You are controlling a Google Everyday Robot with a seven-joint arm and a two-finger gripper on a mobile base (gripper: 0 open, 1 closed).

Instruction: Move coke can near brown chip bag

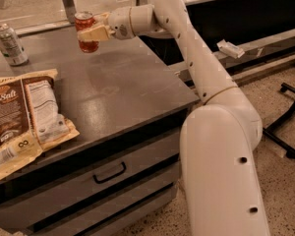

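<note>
The coke can [85,31], red with a silver top, is held upright just above the grey table top [123,87] at its far edge. My gripper [92,29] is shut on the coke can, its cream fingers [94,33] clasping the can's sides, the white arm reaching in from the right. The brown chip bag [25,119] lies flat at the table's front left, with a white label panel and "Sea Salt" lettering. The can is well apart from the bag, up and to its right.
A silver-grey can [9,44] stands at the far left of the table. The table has drawers with a dark handle [108,172] in front. My white base [221,171] stands right of the table. A black chair base [290,132] is at far right.
</note>
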